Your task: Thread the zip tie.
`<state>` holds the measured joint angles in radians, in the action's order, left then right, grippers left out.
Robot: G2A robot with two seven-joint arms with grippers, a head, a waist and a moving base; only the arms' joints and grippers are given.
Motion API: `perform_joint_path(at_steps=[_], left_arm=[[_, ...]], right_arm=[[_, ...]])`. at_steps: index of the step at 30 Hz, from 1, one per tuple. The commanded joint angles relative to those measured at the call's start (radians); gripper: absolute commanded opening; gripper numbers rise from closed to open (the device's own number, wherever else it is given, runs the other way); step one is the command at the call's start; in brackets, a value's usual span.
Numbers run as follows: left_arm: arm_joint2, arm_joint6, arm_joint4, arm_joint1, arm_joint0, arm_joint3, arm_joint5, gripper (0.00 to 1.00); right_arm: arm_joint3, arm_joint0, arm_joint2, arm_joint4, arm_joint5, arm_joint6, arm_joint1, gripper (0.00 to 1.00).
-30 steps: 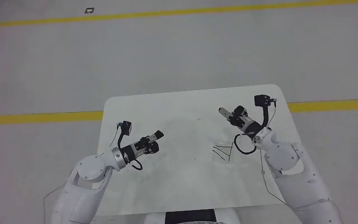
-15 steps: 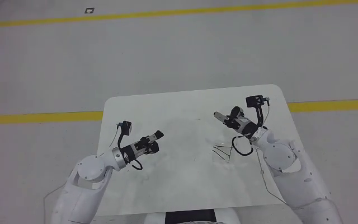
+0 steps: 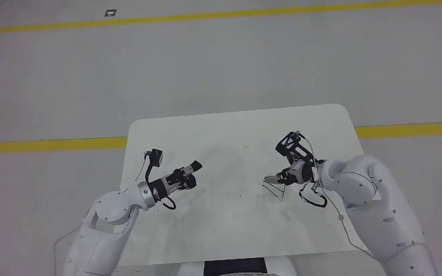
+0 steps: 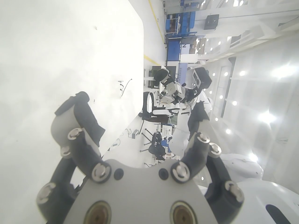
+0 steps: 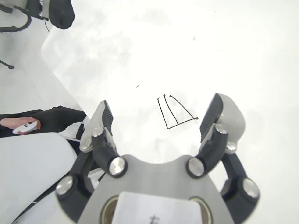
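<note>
The zip ties [image 5: 178,124] lie flat on the white table [image 3: 207,138]. They are a small group of thin black strips: three fan out side by side, and a fourth lies across their ends and touches them. Every strip is open along its whole length. I see no loop, and no tail goes through a head.

The right gripper [image 5: 160,100] hangs directly above the zip ties. Its jaws are spread wide, with one finger on each side of the group and nothing between the pads. I cannot tell if the fingertips touch the surface.

The left gripper [image 4: 139,102] is well apart from the zip ties, on the robot's left of them. Its jaws are also spread and hold nothing.

In my judgement the task is only at its beginning and nothing is threaded yet. What is left is almost everything: to separate one strip from the others, to lift it, to bring its tail to its head, and to push the tail through.
</note>
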<state>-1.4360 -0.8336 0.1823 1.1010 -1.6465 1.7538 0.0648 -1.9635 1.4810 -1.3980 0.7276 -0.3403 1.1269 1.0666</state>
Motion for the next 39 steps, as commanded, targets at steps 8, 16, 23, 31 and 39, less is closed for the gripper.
perform_joint_path(at_steps=[8,16,23,31,39], left_arm=[[0.0,0.0,0.0,0.0,0.0,0.0,0.0,1.0],[0.0,0.0,0.0,0.0,0.0,0.0,0.0,1.0],[0.0,0.0,0.0,0.0,0.0,0.0,0.0,1.0],[0.0,0.0,0.0,0.0,0.0,0.0,0.0,1.0],[0.0,0.0,0.0,0.0,0.0,0.0,0.0,1.0]], right_arm=[[-0.012,0.003,0.049,0.059,0.0,0.009,-0.007,1.0],[0.038,-0.053,0.144,0.021,0.0,0.117,-0.019,1.0],[0.093,-0.09,0.181,-0.062,0.0,0.185,-0.018,1.0],[0.121,-0.095,0.204,-0.039,0.019,0.193,-0.018,1.0],[0.167,-0.15,0.263,-0.075,0.049,0.255,-0.013,1.0]])
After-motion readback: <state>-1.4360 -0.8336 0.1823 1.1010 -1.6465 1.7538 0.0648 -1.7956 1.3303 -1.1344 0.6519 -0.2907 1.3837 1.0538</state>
